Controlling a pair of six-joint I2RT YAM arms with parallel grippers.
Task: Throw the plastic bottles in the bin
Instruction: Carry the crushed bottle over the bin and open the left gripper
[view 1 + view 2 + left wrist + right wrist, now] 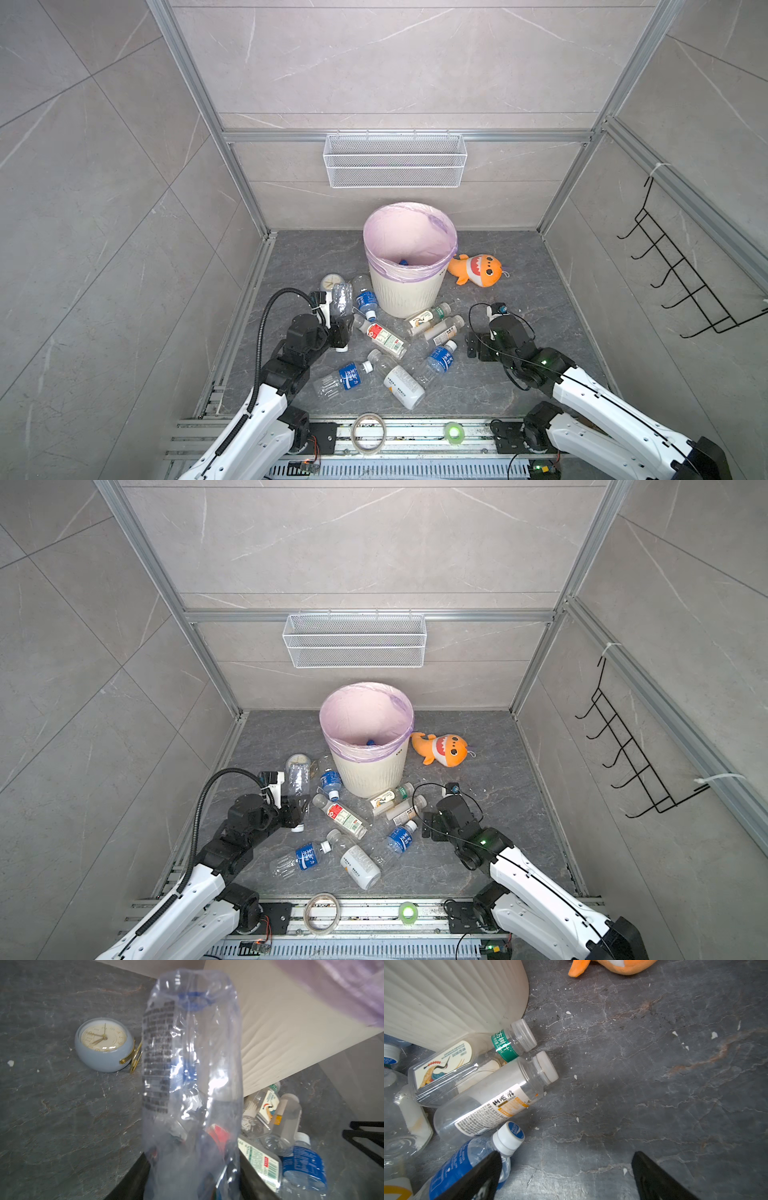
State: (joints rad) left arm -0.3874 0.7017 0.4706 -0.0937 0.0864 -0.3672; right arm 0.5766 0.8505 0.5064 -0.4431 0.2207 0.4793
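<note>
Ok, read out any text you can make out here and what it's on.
"方树叶": green neck band of the crane-label bottle.
"茶里王": label of the milky bottle beside it.
Too blurred or small to read: blue-label bottle, red-and-white label bottle, clock dial, crumpled clear bottle print.

Against the foot of the bin, the green-banded bottle reads "方树叶" in white on its band. The milky bottle just beside it, on the side away from the bin, bears "茶里王" in black. Print on the other labels is too small to read.
</note>
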